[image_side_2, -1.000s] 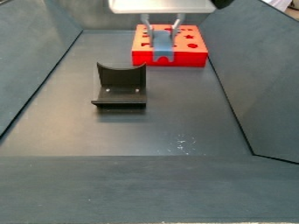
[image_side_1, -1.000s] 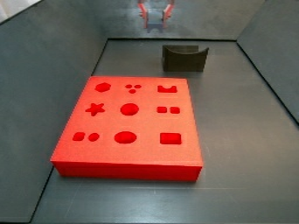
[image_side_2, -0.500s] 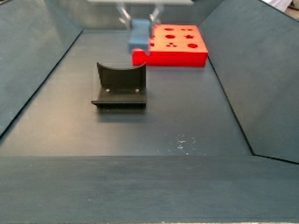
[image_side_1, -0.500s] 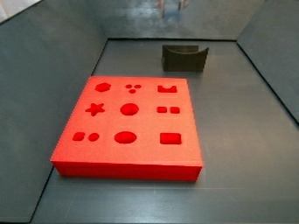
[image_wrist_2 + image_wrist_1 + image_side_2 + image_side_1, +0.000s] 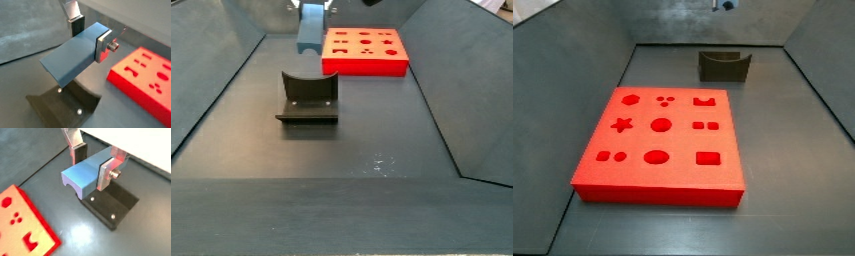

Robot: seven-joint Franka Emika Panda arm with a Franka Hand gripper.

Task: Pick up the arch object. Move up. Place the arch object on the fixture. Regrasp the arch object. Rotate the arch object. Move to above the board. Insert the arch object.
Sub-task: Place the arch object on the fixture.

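Open floor between fixture (image 5: 307,96), board (image 5: 366,52)

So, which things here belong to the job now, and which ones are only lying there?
Belong to the job:
- the arch object, clamped between the fingers of the gripper, in the air
- the fixture, on the floor
- the board, on the floor

Only lying there:
- nothing I can see; only the grey floor and walls
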